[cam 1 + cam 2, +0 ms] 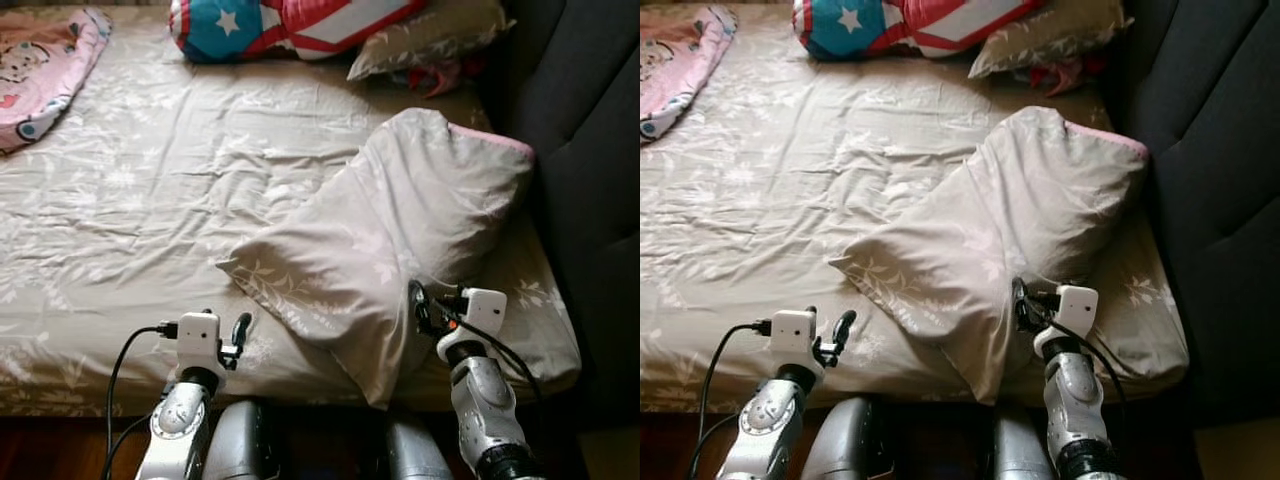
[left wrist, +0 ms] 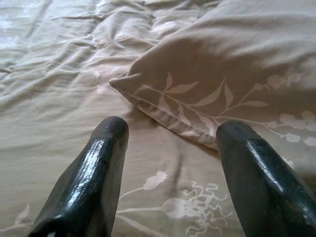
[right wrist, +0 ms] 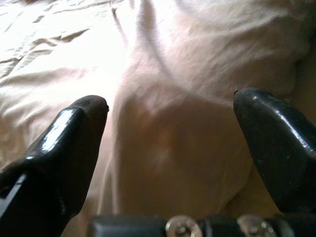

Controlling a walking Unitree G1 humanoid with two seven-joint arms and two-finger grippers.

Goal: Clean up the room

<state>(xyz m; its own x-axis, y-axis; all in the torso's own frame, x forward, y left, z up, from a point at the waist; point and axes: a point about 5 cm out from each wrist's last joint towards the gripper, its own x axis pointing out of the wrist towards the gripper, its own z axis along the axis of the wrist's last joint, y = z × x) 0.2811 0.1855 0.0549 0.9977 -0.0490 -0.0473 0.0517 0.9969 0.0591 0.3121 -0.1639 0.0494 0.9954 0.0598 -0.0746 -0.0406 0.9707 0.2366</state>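
Note:
A large beige pillow (image 1: 400, 230) with a white leaf print lies diagonally on the right half of the bed, its near corner hanging over the front edge. My left gripper (image 1: 238, 335) is open just above the sheet, on the near side of the pillow's left corner (image 2: 148, 89), which lies ahead of its fingers (image 2: 106, 148). My right gripper (image 1: 420, 305) is open at the pillow's lower right side. In the right wrist view the pillow cloth (image 3: 173, 128) spans the gap between its fingers (image 3: 79, 128); whether they touch it I cannot tell.
The bed sheet (image 1: 150, 200) is beige and wrinkled. At the head lie a star-and-stripe cushion (image 1: 280, 25), a second beige pillow (image 1: 430, 35) and a red cloth (image 1: 435, 75). A pink blanket (image 1: 45, 70) sits far left. A dark padded wall (image 1: 590, 150) borders the right.

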